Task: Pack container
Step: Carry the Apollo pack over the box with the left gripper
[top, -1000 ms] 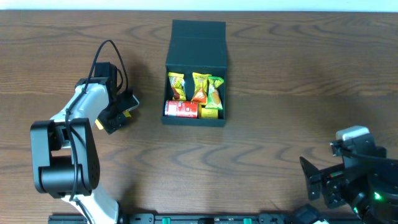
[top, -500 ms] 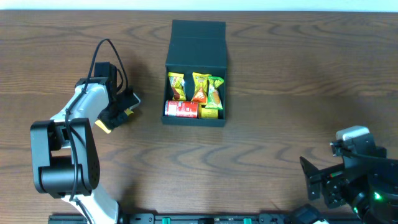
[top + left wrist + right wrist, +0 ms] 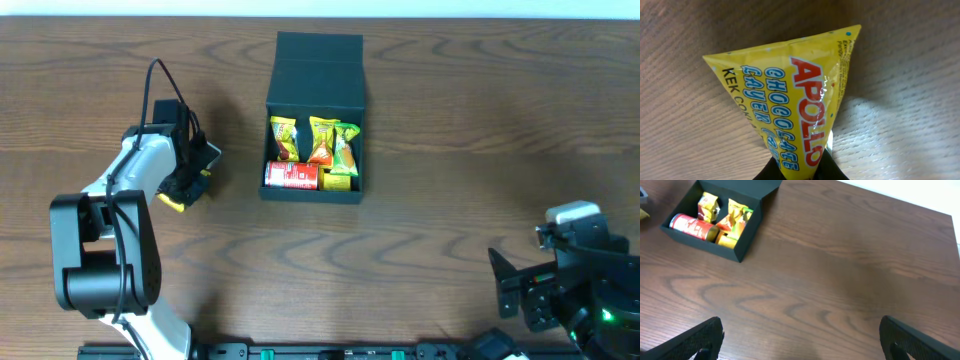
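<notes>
The container (image 3: pixel 318 68), a dark square box with its flap lid folded back, stands at the table's far middle and also shows in the right wrist view (image 3: pixel 742 249). Inside lie a red can (image 3: pixel 291 176) and several snack packets (image 3: pixel 322 140). To its left, my left gripper (image 3: pixel 182 190) is shut on a yellow Apollo chocolate cake packet (image 3: pixel 790 95), pinched at its narrow end just over the wood. That packet's tip peeks out below the fingers in the overhead view (image 3: pixel 170 202). My right gripper (image 3: pixel 800 335) stands open with nothing between its fingers, near the front right of the table.
The brown wooden table (image 3: pixel 450 150) runs wide to the right of the container. The left arm's base (image 3: pixel 100 260) sits at the front left, with a black cable (image 3: pixel 160 85) looping above the wrist.
My left gripper has closed on the yellow packet and turned a little. The right arm has barely moved.
</notes>
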`<state>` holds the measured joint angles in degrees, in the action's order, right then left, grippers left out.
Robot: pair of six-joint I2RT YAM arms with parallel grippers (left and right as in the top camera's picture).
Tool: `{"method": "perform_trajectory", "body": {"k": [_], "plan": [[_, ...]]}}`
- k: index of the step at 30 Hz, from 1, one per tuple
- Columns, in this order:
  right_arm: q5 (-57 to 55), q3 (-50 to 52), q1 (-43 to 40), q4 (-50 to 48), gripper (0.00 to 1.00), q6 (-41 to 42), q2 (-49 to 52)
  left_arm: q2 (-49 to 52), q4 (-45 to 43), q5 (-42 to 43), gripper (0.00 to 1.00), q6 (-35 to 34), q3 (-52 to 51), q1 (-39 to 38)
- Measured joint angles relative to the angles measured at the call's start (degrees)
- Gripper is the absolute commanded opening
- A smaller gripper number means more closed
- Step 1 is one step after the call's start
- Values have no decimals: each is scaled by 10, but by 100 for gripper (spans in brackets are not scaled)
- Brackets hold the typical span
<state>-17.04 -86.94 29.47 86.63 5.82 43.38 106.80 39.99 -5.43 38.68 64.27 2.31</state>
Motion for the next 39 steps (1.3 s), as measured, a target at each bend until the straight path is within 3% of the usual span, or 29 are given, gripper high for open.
{"method": "perform_trajectory", "body": {"k": [4,6,12,19,30,39], "plan": [[-7,0,0,-1,99,0,0,2,2,10,13,-60,23,-22],[-9,0,0,-1,99,0,0,4,6,13,7,-94,50,-35],[-10,0,0,-1,99,0,0,7,54,21,7,-225,195,-75],[-12,0,0,-1,99,0,0,7,72,63,7,-314,331,-136],[-12,0,0,-1,99,0,0,7,79,93,6,-470,339,-277],[-12,0,0,-1,99,0,0,7,54,32,6,-576,301,-324]]}}
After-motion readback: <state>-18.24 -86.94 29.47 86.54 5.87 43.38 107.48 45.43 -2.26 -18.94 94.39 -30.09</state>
